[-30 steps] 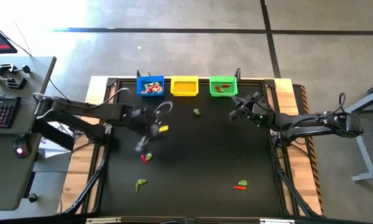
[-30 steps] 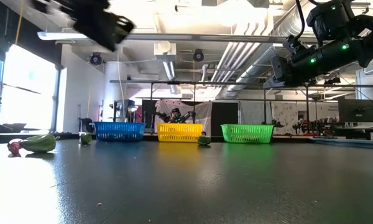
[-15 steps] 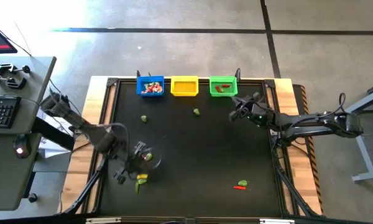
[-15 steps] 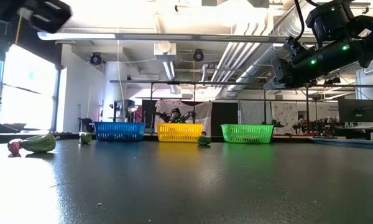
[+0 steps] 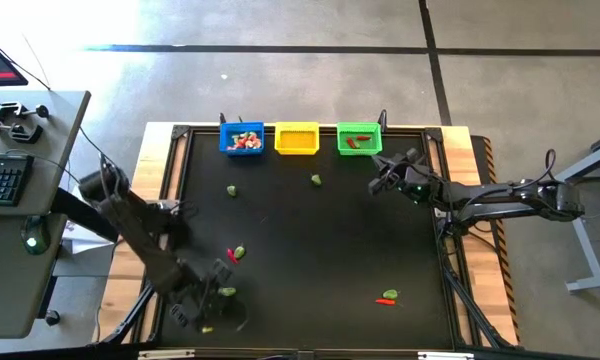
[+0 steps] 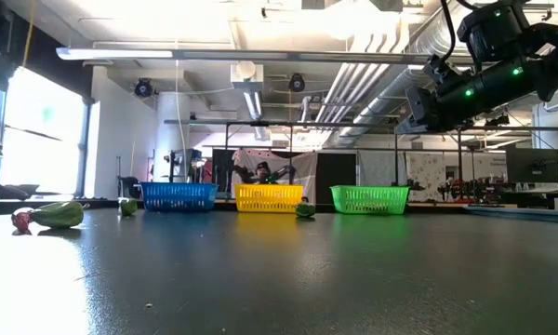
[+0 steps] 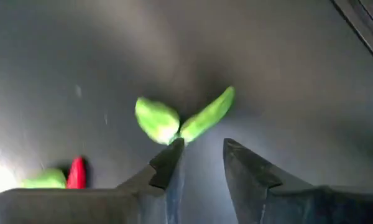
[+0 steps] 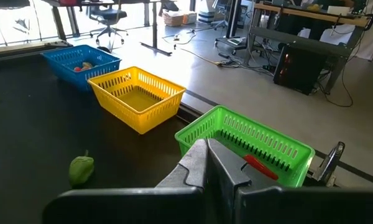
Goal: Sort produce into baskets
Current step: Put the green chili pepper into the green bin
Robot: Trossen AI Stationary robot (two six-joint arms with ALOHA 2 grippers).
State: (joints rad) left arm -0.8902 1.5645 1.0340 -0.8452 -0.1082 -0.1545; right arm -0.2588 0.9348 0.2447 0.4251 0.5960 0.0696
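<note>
2 glossy green peppers, one plump and one long, end to end in a V, lie on the matte black counter (image 5: 320, 240) near its front left, just ahead of the left gripper (image 7: 202, 165), whose dark fingers stand slightly parted. The right gripper (image 8: 205, 163) is closed (nothing held) by the green mesh basket (image 8: 248, 146).

Window glare at left, motion-blurred left wrist view
</note>
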